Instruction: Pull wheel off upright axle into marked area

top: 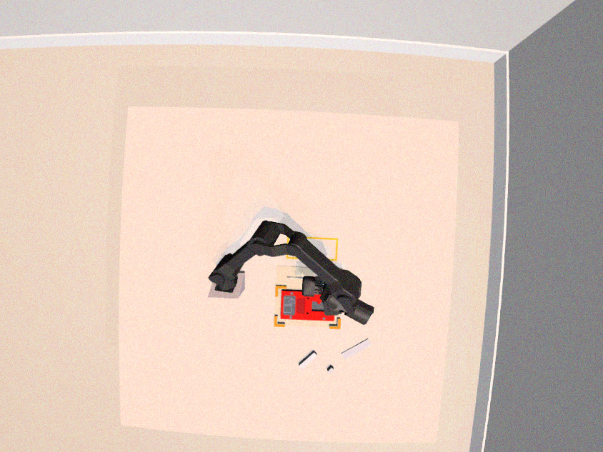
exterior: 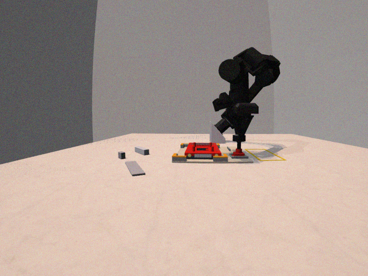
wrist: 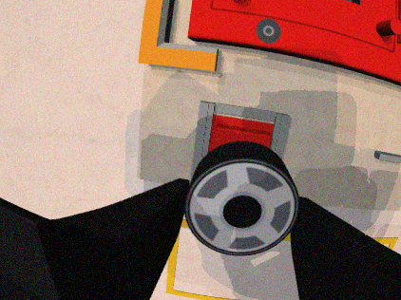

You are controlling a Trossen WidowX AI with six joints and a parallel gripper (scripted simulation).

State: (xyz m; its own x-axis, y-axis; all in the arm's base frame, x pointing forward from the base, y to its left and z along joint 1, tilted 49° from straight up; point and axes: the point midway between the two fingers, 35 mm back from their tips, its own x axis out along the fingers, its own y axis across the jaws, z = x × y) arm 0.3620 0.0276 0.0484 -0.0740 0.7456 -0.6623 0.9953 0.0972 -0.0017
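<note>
My gripper (exterior: 239,137) (wrist: 241,200) is shut on the wheel (exterior: 235,138) (wrist: 273,198), a black tyre with a grey spoked hub, one finger on each side. The wheel is level and stands raised above the red axle base (exterior: 239,153) (wrist: 242,130). The dark upright axle (exterior: 239,145) shows between the wheel and its base; whether its tip is still inside the dark hub hole cannot be told. The marked area, a yellow outline (top: 336,249) (exterior: 272,160) (wrist: 174,269), lies on the table beside the base. The arm hides the wheel in the top view.
A red car-like body (top: 301,310) (exterior: 188,153) (wrist: 309,36) sits among orange corner brackets (exterior: 178,155) (wrist: 178,61) beside the axle. A long flat grey strip (top: 355,347) (exterior: 134,168), a grey bar (top: 307,358) (exterior: 141,150) and a small block (top: 330,368) (exterior: 121,155) lie beyond it.
</note>
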